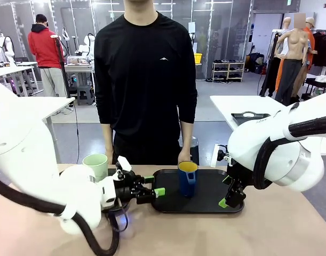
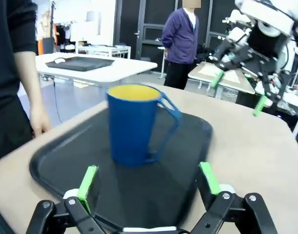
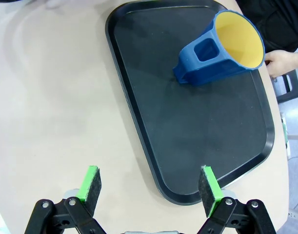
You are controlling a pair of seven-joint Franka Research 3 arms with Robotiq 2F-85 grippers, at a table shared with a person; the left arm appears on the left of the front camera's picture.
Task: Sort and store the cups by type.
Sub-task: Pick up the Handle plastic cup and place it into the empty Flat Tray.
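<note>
The light wooden table (image 1: 291, 224) carries a flat black rectangular plastic tray (image 1: 211, 200) at its middle. A person in a black long-sleeved top (image 1: 144, 80) stands at the far edge, at twelve o'clock from the tray, one hand (image 1: 183, 156) hanging just behind it.

On the tray stands the dark blue plastic mug with a yellow interior (image 1: 187, 178), upright, long axis vertical, mouth up; in the front view its handle faces the robot's side, about five o'clock. The tall pale mint-green handleless tumbler (image 1: 95, 166) stands upright on a second black tray, at nine o'clock from the mug, well apart.

The left gripper (image 1: 153, 186) lies level at the tray's left edge, at about eight o'clock from the mug, spread wide and empty; in the left wrist view the mug (image 2: 134, 124) rises at twelve o'clock beyond the fingers (image 2: 87, 183).

The right gripper (image 1: 225, 191) hangs over the tray's right edge, at three o'clock from the mug, equally wide apart and empty; in the right wrist view the mug (image 3: 222, 48) sits at one o'clock, well apart.
</note>
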